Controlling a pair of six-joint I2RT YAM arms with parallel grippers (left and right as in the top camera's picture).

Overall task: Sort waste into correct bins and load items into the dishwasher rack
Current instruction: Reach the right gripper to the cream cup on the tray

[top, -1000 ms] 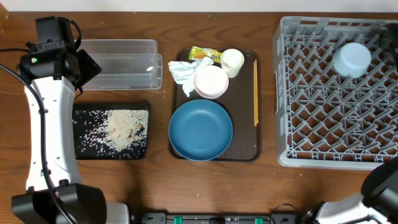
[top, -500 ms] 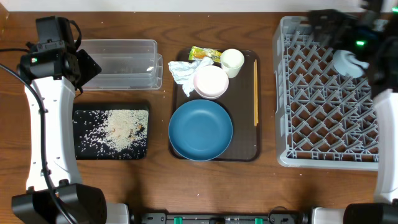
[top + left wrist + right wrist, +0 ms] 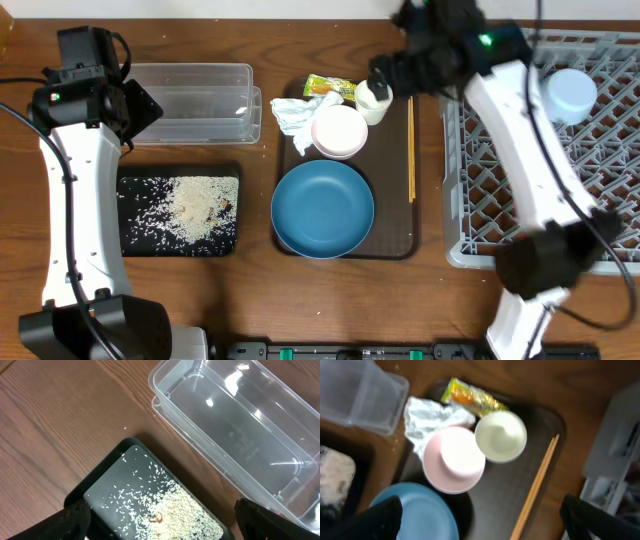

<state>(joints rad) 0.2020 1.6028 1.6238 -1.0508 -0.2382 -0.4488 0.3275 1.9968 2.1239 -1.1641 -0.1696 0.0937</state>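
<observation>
On the wooden bench (image 3: 250, 300) the right claw (image 3: 482, 521) hangs wide open and empty above the cream cup (image 3: 501, 436) on the brown tray (image 3: 392, 215), likely to carry it to the grey rack (image 3: 470, 225) at right, while the left claw (image 3: 172, 522), open and empty too, hovers over the black tray (image 3: 128, 236).

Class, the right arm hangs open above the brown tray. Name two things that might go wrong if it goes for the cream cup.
1. The cream cup sits against the pink bowl and close to the snack wrapper; the wide-open right gripper may bump or catch either on the way down.
2. The chopsticks lie close on the cup's other side; a finger could nudge them off the brown tray.
</observation>
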